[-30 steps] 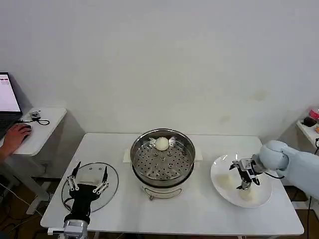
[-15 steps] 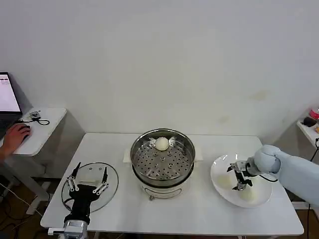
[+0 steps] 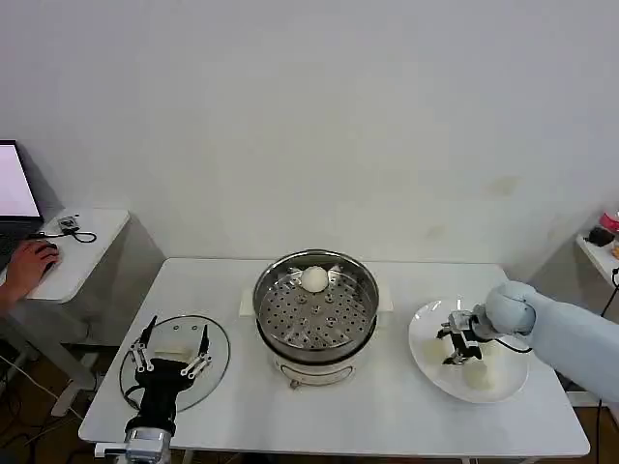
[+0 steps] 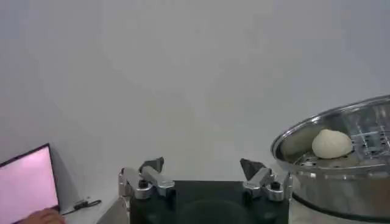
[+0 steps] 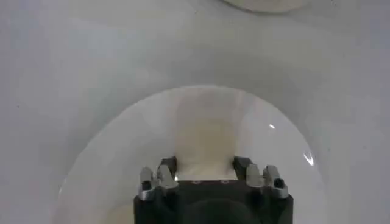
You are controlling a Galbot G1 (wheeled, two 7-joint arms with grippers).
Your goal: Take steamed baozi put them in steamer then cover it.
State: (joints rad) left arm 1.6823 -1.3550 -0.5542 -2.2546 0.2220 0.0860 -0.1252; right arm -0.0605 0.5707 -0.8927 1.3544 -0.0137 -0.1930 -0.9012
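The steamer (image 3: 315, 314) stood at the middle of the white table (image 3: 387, 416), and every other thing is placed from it. One steamed baozi (image 3: 314, 279) lay on the perforated tray at the steamer's far side, against the wall; the same bun (image 4: 331, 143) was seen past the left gripper's fingers in the left wrist view, inside the steel rim (image 4: 341, 122). To the steamer's right a white plate (image 3: 423, 358) was set, well apart from the pot, and more baozi (image 3: 477, 375) were seen on it. The right gripper (image 3: 458, 345) was lowered onto that plate, and in the right wrist view its fingers (image 5: 166, 172) were closed against the two sides of a cream bun (image 5: 205, 143), which was thus gripped between them while resting on the plate (image 5: 103, 158). To the steamer's left the cover (image 3: 219, 349) lay flat on the table, its whitish handle (image 3: 170, 346) upward. The left gripper (image 3: 171, 350) was held high above the cover with its fingers spread wide and nothing between them.
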